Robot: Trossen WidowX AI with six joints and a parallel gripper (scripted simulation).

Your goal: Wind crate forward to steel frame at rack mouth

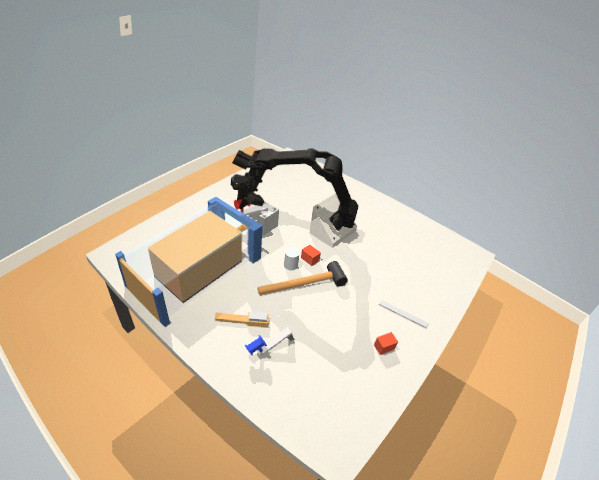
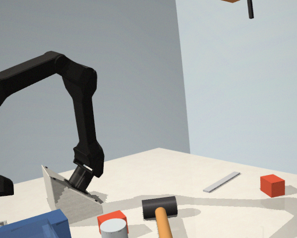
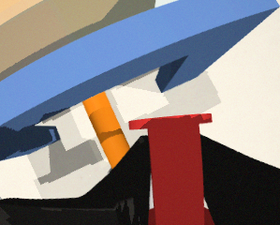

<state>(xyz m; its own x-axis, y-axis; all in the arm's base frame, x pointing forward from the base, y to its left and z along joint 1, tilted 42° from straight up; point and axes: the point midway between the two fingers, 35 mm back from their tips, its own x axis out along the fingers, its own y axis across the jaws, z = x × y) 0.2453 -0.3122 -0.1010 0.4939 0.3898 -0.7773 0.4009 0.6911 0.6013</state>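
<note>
The tan crate [image 1: 196, 253] sits flat inside the clear-panelled cubby, its front close behind the blue frame [image 1: 242, 224] at the mouth. The grey winch [image 1: 264, 217] stands just past the frame, and an orange strap [image 3: 108, 127] runs from it under the frame toward the crate. My gripper [image 1: 243, 202] is over the winch's left side, shut on the red grip of the winch handle [image 3: 177, 178]. In the wrist view the blue frame [image 3: 134, 69] and the crate [image 3: 59, 0] lie just ahead of the red grip. The handle's key end is hidden.
A white cylinder [image 1: 291, 258] and a red cube [image 1: 310, 254] stand right of the frame. A hammer [image 1: 304, 280], a wooden-handled tool [image 1: 242, 317], a blue-gripped crank [image 1: 267, 344], a grey strip [image 1: 403, 313] and another red cube [image 1: 385, 342] lie nearer the front. The arm's base [image 1: 333, 227] is behind.
</note>
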